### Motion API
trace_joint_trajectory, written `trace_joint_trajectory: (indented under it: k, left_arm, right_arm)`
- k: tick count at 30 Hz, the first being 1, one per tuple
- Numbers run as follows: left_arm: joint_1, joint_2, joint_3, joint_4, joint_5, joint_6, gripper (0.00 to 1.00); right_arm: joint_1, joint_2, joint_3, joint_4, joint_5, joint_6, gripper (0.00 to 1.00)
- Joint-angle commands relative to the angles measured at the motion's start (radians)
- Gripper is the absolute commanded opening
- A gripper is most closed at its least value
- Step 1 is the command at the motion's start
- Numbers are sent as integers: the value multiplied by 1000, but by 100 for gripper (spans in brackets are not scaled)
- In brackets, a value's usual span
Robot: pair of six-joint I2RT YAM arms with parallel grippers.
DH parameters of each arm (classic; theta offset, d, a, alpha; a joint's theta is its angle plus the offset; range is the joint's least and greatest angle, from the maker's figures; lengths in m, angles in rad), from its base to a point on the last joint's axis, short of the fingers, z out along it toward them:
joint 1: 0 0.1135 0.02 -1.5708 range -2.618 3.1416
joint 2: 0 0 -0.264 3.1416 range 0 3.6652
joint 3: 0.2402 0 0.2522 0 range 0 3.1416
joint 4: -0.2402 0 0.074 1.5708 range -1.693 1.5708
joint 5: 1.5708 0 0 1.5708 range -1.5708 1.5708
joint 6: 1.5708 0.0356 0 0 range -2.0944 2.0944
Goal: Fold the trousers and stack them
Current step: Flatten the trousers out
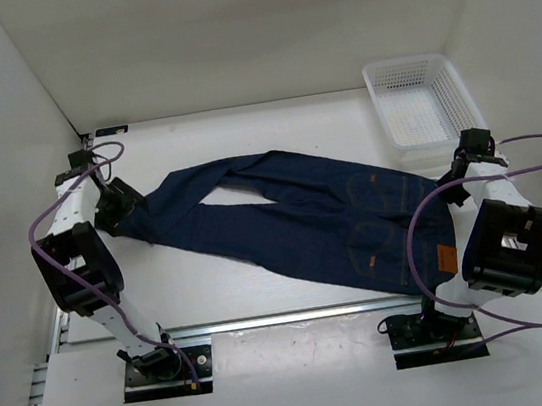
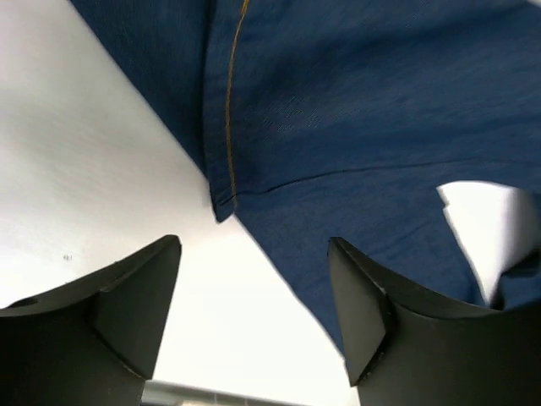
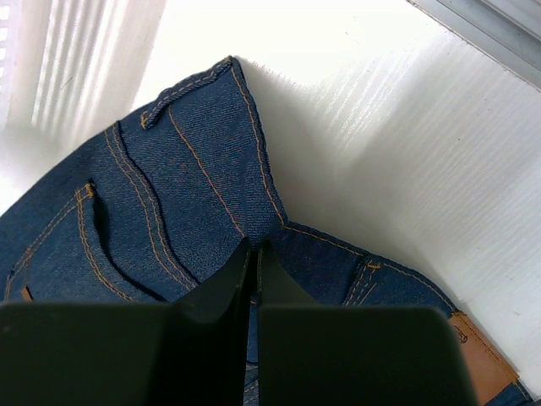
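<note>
The dark navy trousers (image 1: 304,221) lie spread across the table, legs pointing far left and the waist with its tan patch (image 1: 447,259) at the near right. My left gripper (image 1: 120,206) is open at the leg ends. In the left wrist view it (image 2: 254,245) hovers over bare table, with a leg hem (image 2: 228,127) just ahead and the right finger over the cloth edge (image 2: 355,110). My right gripper (image 1: 450,183) is at the waist. In the right wrist view it (image 3: 254,247) is shut on the waistband (image 3: 254,152) of the trousers.
A white mesh basket (image 1: 424,106) stands at the far right corner, just beyond the right gripper. White walls enclose the table on three sides. A metal rail (image 1: 287,317) runs along the near edge by the arm bases.
</note>
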Motion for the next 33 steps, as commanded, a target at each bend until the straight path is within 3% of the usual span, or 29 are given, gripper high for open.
trace_joint_trajectory:
  k: [1,5,9,18,21,25,29,30,33]
  left_arm:
    - [8,-35,-22,80,-16,30,80]
    - [8,-2,-59,121,-25,30,77]
    - [8,23,-70,121,-83,18,64]
    - [-1,101,-48,132,-85,7,62]
    - [-1,110,-37,132,-76,-2,51]
    - [-11,120,-28,132,-76,-2,43]
    - [-11,129,-17,132,-76,-2,27]
    - [-11,129,-7,132,-76,-2,18]
    - [-11,129,-7,132,-76,-2,10]
  right_arm:
    - [-4,9,14,7,-21,-15,0]
    - [-4,9,14,7,-21,-15,0]
    - [-4,9,14,7,-21,-15,0]
    - [-4,9,14,7,-21,-5,0]
    - [-4,0,14,7,-21,-5,0]
    - [-4,0,14,7,-21,-5,0]
    - [-4,0,14,7,-21,-5,0]
    - [-4,0,14,7,-21,-5,0]
    - [-4,0,14,7,-21,-5,0]
